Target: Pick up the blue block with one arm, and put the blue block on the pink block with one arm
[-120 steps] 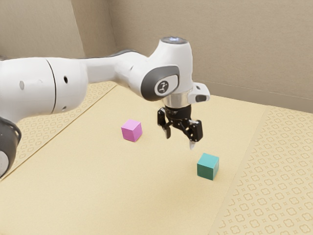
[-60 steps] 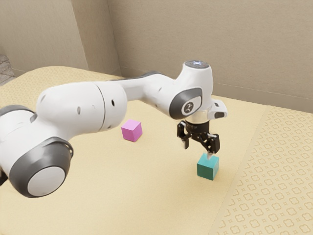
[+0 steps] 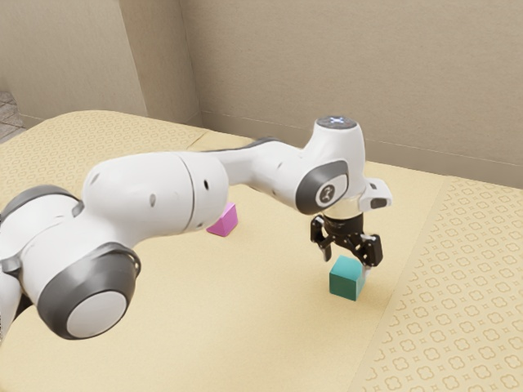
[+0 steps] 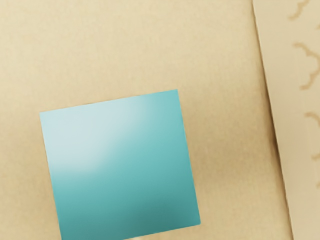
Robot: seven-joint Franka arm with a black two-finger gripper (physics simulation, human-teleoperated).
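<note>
A teal-blue block [image 3: 346, 278] rests on the tan table toward the exterior view's right. My black gripper [image 3: 350, 261] hangs open directly over it, fingertips level with the block's top edges and astride it, not closed on it. From the wrist view, the blue block [image 4: 119, 165] appears large and square just under my hand. The pink block [image 3: 225, 220] sits on the table to the exterior view's left of the gripper, partly hidden behind my white forearm.
The tan table mat [image 3: 245, 327] has a patterned border strip [image 3: 441, 327] along the exterior view's right, also visible as a patterned strip [image 4: 300, 100] beside the blue block. Beige walls stand behind the table.
My arm has swung toward the exterior view's right and lowered. The gripper went from hovering between the two blocks to straddling the top of the blue block. Neither block has moved.
</note>
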